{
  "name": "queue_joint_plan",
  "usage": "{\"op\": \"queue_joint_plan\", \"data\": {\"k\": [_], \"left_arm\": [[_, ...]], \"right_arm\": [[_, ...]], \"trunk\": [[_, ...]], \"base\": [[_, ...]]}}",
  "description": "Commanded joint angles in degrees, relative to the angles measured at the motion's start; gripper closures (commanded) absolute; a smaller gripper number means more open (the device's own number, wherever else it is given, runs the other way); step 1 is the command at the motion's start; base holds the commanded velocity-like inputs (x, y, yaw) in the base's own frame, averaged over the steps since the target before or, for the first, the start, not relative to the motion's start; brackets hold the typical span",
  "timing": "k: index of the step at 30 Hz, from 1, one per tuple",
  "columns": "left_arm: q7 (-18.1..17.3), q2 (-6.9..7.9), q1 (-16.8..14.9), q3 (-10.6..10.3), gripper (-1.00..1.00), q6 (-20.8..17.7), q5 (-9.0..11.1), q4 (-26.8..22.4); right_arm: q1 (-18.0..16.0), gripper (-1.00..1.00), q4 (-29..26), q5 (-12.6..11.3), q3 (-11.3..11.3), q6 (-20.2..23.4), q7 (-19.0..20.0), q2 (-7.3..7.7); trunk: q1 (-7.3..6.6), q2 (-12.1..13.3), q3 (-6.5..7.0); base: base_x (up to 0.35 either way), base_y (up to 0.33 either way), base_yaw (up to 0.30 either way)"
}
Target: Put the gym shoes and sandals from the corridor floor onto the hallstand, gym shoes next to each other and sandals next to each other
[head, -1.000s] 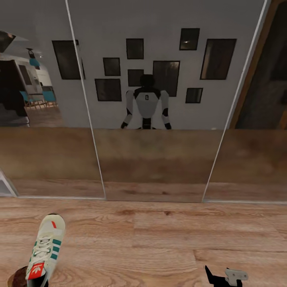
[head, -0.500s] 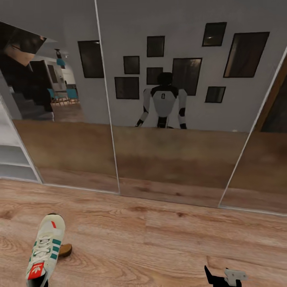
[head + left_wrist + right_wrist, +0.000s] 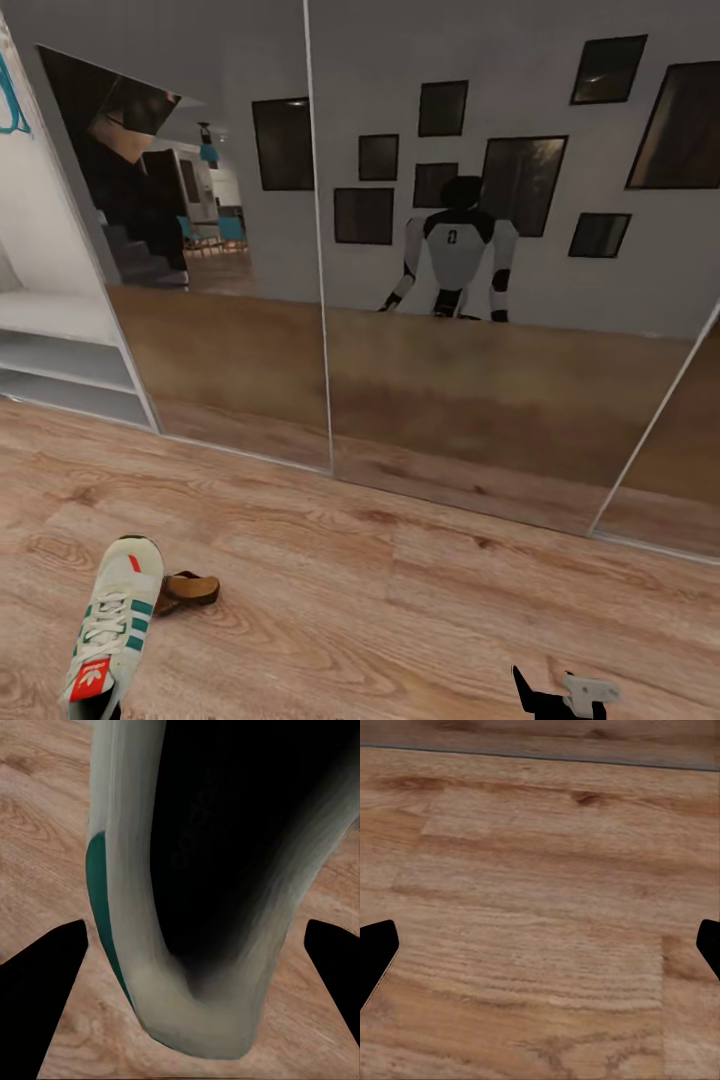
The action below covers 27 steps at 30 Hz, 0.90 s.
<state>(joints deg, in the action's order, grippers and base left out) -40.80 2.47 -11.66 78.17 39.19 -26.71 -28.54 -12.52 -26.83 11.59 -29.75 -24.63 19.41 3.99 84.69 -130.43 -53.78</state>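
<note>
1. A white sneaker [image 3: 112, 628] with green stripes and a red-orange tongue patch sits at the lower left of the head view, toe pointing up the frame, its heel cut off by the bottom edge.
2. In the left wrist view the same sneaker [image 3: 202, 870] hangs between the two dark fingertips of the left gripper [image 3: 196, 945], with the dark opening of the shoe facing the camera and a green patch on its side. The fingertips stand apart on either side of the shoe with a gap to it; I cannot tell whether anything is pinching it.
3. A brown sandal [image 3: 187, 590] lies on the wood floor [image 3: 400, 600] just to the right of the sneaker, partly hidden behind it.
4. The right gripper [image 3: 562, 692] peeks in at the lower right of the head view. In the right wrist view its fingertips [image 3: 375, 952] sit at the two side edges, spread wide over bare floor [image 3: 540, 907], holding nothing.
5. Mirrored wall panels [image 3: 450, 300] fill the upper frame, reflecting the robot [image 3: 455, 255] and dark picture frames.
6. Pale-grey shelves [image 3: 60, 370] show at the left edge, beside the mirror.
</note>
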Motion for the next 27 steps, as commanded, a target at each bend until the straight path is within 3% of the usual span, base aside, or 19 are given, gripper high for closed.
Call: {"op": "queue_joint_plan", "data": {"k": [1,27], "left_arm": [[-0.5,-0.01,-0.1,0.5,1.0,0.1,-0.2,0.0],[-0.5,-0.01,-0.1,0.5,1.0,0.1,-0.2,0.0]], "right_arm": [[0.0,-1.0,0.0,0.5,-0.5,-0.2,0.4,-0.04],[0.0,-1.0,0.0,0.5,-0.5,-0.2,0.4,-0.04]], "trunk": [[-0.01,0.0,-0.1],[-0.01,0.0,-1.35]], "base": [[-0.001,0.0,0.267],[0.0,0.0,0.267]]}}
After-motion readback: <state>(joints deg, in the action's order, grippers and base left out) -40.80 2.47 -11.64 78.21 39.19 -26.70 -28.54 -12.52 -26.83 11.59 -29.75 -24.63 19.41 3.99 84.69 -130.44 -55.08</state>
